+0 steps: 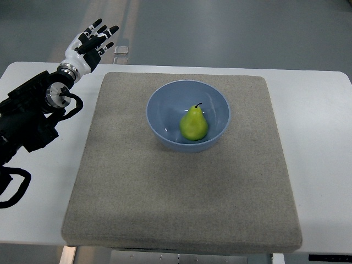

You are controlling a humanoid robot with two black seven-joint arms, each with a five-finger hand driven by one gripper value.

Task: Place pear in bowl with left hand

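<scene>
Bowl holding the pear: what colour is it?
The bowl is light blue, plain with no pattern; the top view shows it clearly.

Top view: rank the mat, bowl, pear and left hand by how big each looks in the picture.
Largest to smallest as they look:
1. mat, covering most of the table
2. bowl
3. left hand, raised with fingers spread
4. pear.

No text, label, brand, number or sign can be read anywhere in the top view.
</scene>
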